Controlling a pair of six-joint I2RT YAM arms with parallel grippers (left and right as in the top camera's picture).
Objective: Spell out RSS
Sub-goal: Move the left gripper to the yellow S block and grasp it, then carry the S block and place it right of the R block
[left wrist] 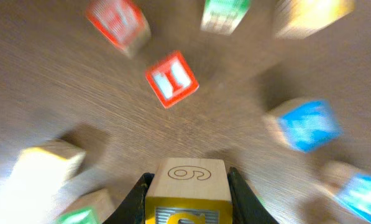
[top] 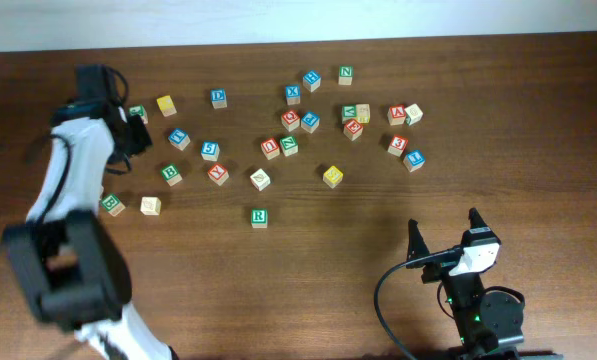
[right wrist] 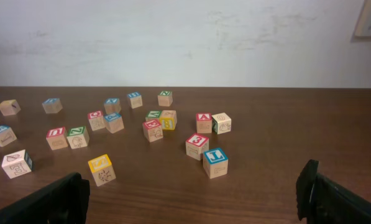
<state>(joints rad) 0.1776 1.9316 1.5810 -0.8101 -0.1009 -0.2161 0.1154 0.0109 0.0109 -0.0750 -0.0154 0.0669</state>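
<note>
A cube with a green R (top: 260,217) lies alone at the front of the scatter. One yellow-faced cube (top: 166,105) sits at the back left. Another (top: 333,176) sits mid-table and also shows in the right wrist view (right wrist: 101,169). My left gripper (top: 130,135) is at the far left among the cubes. In the blurred left wrist view the left gripper (left wrist: 185,186) is shut on a wooden cube (left wrist: 186,177) with a yellow-framed front face and a carved 6 on top. My right gripper (top: 443,240) is open and empty near the front right edge; its fingers frame the right wrist view (right wrist: 191,202).
Several other red, blue and green lettered cubes are scattered across the far half of the table, such as a red one (left wrist: 171,78) and a blue one (left wrist: 306,124) ahead of the left gripper. A blue-topped cube (right wrist: 215,162) is the nearest to the right gripper.
</note>
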